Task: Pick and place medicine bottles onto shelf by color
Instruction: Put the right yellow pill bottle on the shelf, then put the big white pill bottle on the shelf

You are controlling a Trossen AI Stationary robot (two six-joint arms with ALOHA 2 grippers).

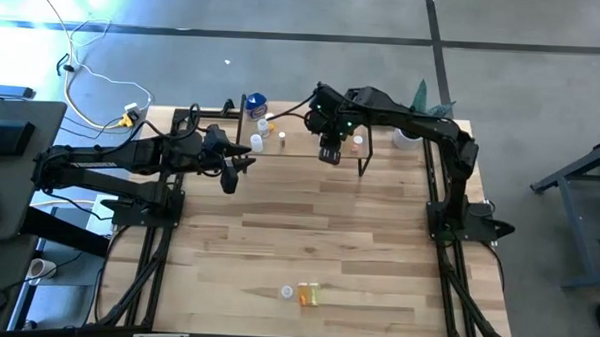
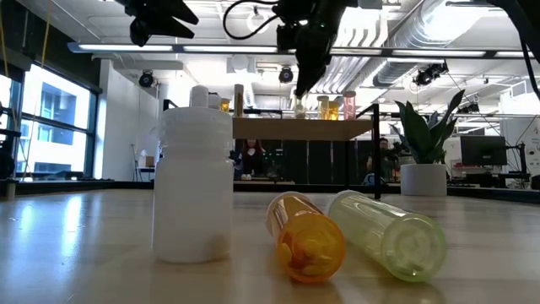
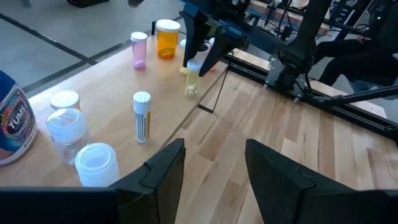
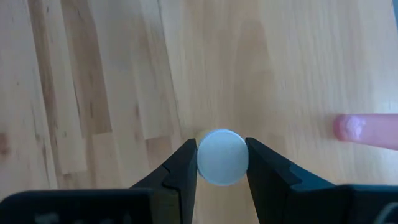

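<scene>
Over the shelf (image 1: 311, 149), a small yellow bottle (image 3: 193, 81) is clamped upright by its white cap in the right gripper (image 4: 222, 163), long axis straight down toward the board. The left gripper (image 3: 214, 165) is parked beside the shelf, fingers apart, nothing held.

Three bottles (image 2: 193, 181) on the near table, seven on the shelf (image 3: 112, 93).

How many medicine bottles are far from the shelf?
3: white plastic bottle standing upright, orange plastic bottle lying beside it, pale yellow-green bottle lying beside that; none seems hidden.
</scene>
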